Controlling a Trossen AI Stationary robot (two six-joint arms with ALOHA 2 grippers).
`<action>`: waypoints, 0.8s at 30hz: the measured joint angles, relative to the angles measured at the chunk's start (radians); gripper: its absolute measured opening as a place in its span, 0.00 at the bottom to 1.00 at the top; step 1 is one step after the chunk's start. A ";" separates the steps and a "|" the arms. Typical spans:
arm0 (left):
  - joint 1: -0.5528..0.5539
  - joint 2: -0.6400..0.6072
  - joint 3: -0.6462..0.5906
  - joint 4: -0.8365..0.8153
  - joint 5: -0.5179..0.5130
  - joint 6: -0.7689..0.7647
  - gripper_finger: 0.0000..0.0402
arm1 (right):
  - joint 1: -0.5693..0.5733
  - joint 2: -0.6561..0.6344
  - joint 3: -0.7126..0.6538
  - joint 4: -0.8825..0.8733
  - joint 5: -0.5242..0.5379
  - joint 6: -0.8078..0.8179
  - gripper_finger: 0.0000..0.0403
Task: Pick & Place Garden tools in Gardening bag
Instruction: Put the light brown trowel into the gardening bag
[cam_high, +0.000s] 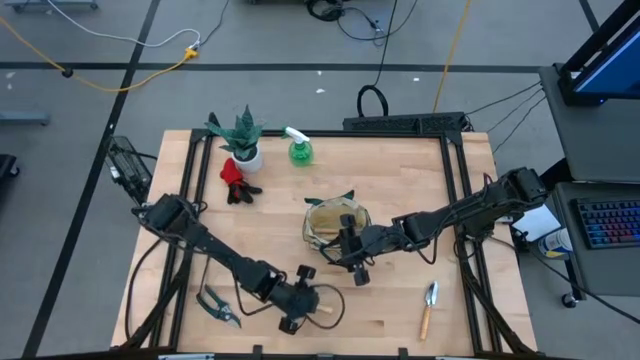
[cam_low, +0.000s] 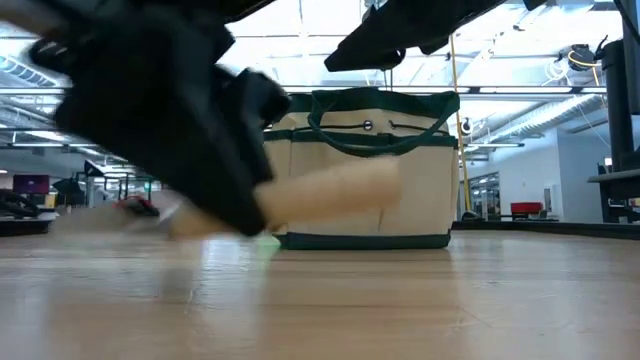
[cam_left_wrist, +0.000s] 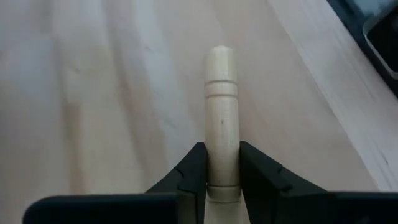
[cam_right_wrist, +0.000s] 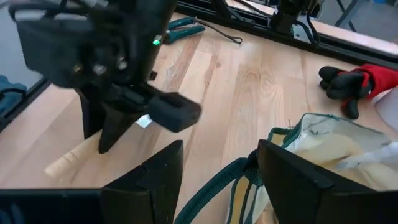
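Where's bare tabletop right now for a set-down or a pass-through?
Free: the strip between the spray bottle and the table's right rail, and the patch between the glove and the left arm. Crowded: around the gardening bag, where the right tool hovers, and the near edge, with left tool, shears, trowel.

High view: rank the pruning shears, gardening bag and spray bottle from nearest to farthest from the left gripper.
From the left gripper:
1. Gardening bag, toward mid-table.
2. Pruning shears, near front left edge; close to the bag's rank.
3. Spray bottle, far edge.
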 joint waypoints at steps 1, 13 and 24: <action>0.008 -0.014 0.000 -0.002 0.000 -0.006 0.18 | 0.004 0.000 0.000 -0.001 0.000 -0.023 0.49; 0.117 -0.117 0.000 -0.154 0.114 -0.084 0.19 | 0.147 0.000 0.000 -0.014 0.086 -0.208 0.49; 0.232 -0.117 0.000 -0.017 0.278 -0.269 0.19 | 0.201 0.010 -0.001 -0.018 0.165 -0.161 0.49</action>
